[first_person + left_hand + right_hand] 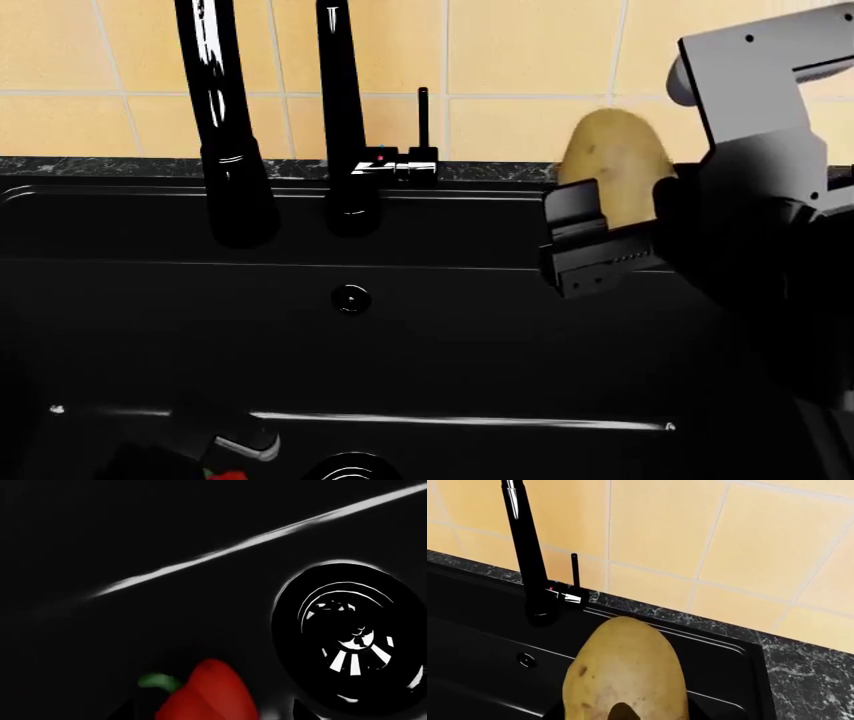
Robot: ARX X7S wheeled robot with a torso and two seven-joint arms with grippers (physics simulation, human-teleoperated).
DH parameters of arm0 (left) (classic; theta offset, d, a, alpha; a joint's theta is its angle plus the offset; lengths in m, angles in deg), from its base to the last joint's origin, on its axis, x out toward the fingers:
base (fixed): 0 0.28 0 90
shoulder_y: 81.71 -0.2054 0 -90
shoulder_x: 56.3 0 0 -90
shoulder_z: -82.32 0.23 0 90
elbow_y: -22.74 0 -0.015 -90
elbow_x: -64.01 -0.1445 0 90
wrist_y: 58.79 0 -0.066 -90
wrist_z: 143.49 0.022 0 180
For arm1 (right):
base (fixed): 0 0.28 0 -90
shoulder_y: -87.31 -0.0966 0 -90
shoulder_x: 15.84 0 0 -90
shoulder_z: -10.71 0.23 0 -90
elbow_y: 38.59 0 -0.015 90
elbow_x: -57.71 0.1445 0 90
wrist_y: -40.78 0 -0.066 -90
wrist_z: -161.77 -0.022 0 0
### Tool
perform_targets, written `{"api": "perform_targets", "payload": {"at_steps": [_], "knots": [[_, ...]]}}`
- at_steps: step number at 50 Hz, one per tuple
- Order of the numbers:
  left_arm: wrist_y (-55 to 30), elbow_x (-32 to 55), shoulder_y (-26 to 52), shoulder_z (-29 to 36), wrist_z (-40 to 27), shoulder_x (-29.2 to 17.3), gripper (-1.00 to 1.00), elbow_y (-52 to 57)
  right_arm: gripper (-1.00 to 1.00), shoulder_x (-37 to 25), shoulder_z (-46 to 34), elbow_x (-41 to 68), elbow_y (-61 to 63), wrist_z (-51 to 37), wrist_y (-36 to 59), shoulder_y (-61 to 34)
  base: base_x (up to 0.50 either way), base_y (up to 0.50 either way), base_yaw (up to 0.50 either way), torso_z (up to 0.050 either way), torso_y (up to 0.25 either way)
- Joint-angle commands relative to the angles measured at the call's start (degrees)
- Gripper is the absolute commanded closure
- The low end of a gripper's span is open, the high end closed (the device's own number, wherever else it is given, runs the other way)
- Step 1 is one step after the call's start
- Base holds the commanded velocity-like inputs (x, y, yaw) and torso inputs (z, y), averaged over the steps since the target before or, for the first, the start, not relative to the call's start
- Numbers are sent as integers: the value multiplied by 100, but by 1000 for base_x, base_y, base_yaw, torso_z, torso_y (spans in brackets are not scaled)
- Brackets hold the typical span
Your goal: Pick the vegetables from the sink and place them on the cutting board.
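Note:
My right gripper (617,205) is shut on the large tan potato (611,150) and holds it upright above the right part of the black sink (467,340). The potato fills the lower middle of the right wrist view (624,675). My left gripper (213,715) is low in the sink, near the round drain (350,640). The red bell pepper (210,690) with its green stem (159,681) lies between its fingers, with gaps showing on both sides. In the head view only a red sliver of the pepper (227,474) shows at the bottom edge. The cutting board is out of view.
A black faucet (340,120) and a black spray hose (220,120) stand over the sink's back edge, left of the potato. A small overflow hole (350,297) is in the back wall. Yellow tiles rise behind. Dark stone counter (807,680) lies right of the sink.

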Motion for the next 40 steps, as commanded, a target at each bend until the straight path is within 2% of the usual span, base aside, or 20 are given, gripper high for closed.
{"api": "perform_targets", "payload": {"at_steps": [1,22,23,36,38,40], "knots": [[816,-267,365,-31,205,445,-100,-1619,100,31,44,-66,1,145,-69,49,0,0,0,0,0],[745,-809,221,-478,284,602,-100,-1639,100,-59,72,40,37,102,-144,175,0,0,0,0,0],[743,-816,231,-520,270,608,100,-1639,100,-65,78,51,46,96,-148,194,0,-3,-3,0,0],[786,-823,346,-832,230,539,100,-1578,100,-76,87,122,34,49,-159,158,0,-1,-1,0,0],[497,-770,226,-860,205,407,100,-1067,100,-78,82,129,32,42,-158,151,0,-1,0,0,0],[-236,-647,-154,-923,78,127,100,277,100,-77,81,137,32,38,-163,144,0,0,0,0,0]]}}
